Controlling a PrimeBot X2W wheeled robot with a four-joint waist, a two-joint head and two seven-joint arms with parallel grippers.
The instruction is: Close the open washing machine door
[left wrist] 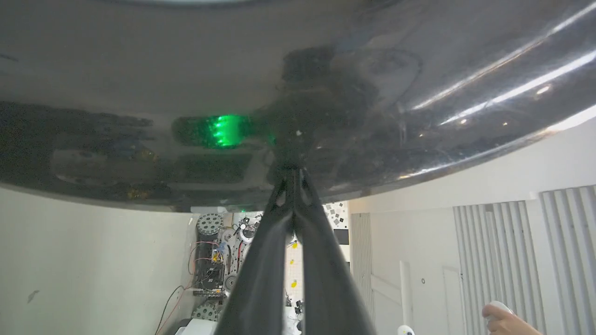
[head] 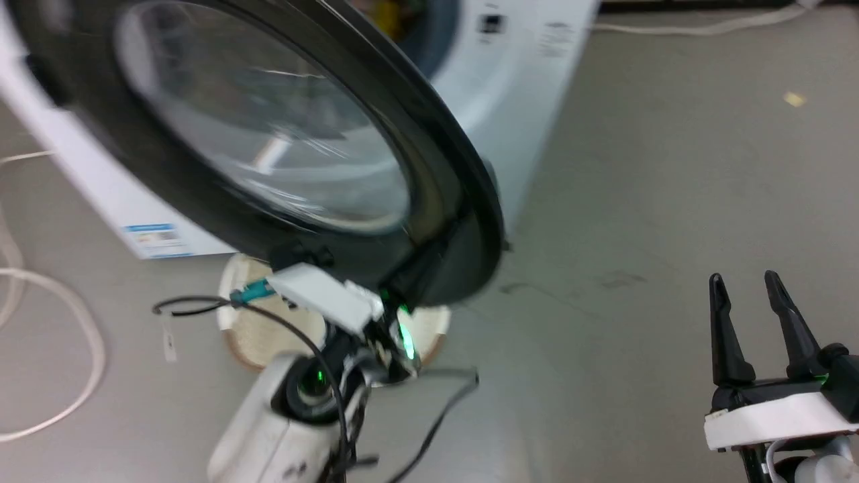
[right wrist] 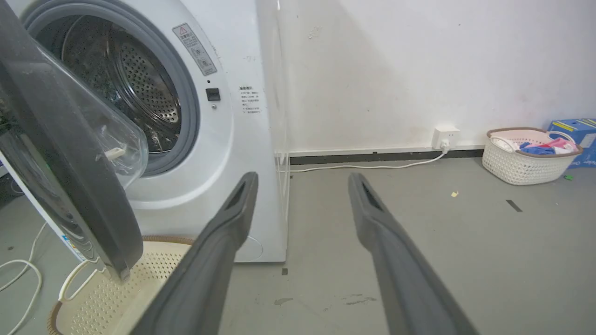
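The left claw (left wrist: 292, 170) has its fingers pressed together, their tips touching the glossy black rim of the washing machine door (left wrist: 139, 93). In the head view the door sits at 11 o'clock, swung open away from the washing machine (head: 523, 80), above a pale basket (head: 255, 335) on the floor. The right claw (head: 743, 278), at 4 o'clock, is spread and holds nothing, well apart from the door.

Left fingers (left wrist: 267, 260) together against black door (left wrist: 139, 70)
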